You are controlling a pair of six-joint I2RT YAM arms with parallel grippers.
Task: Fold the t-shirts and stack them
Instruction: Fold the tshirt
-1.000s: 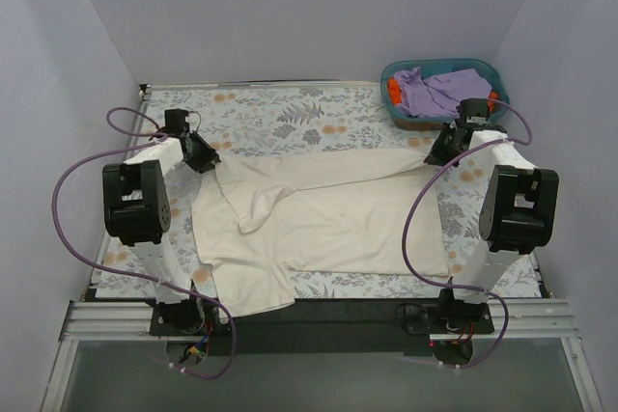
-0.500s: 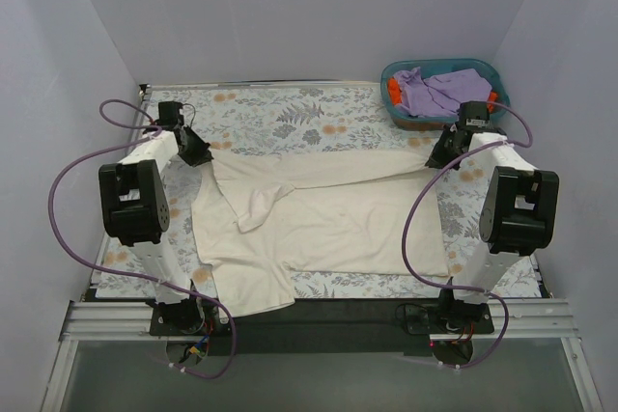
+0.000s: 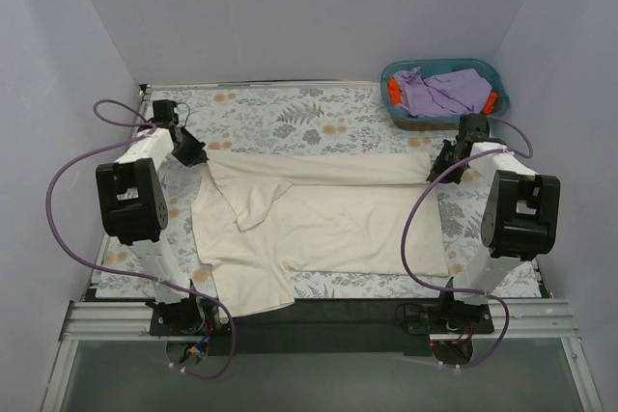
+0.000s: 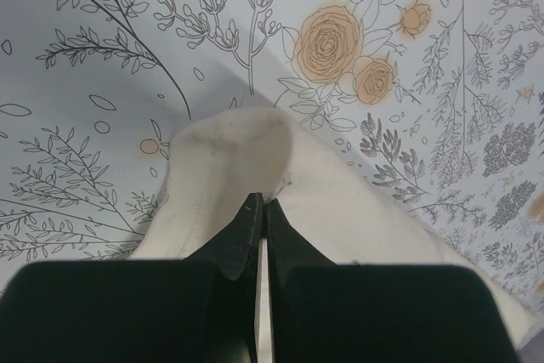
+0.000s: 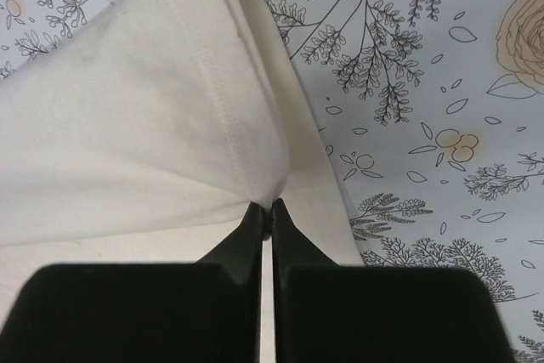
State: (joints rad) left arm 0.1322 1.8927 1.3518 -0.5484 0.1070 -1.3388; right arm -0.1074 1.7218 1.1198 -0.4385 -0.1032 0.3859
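A large cream t-shirt (image 3: 319,224) lies spread over the flowered table, its far edge pulled into a straight band between the two arms. My left gripper (image 3: 200,154) is shut on the cream t-shirt's far left corner (image 4: 234,159). My right gripper (image 3: 436,171) is shut on the far right corner, where the hemmed cloth (image 5: 170,125) bunches at the fingertips. A sleeve (image 3: 253,202) lies folded over the body at the left. A lavender-purple t-shirt (image 3: 439,92) lies in the basket.
The teal basket (image 3: 494,77) stands at the far right corner, just beyond the right arm. Purple cables loop from both arms over the table's sides. The flowered tablecloth (image 3: 290,118) shows beyond the shirt. White walls enclose the table.
The left gripper has shut on the shirt's corner and drawn outward to the left. The right arm has moved toward the near side. The shirt's far edge is now stretched straight.
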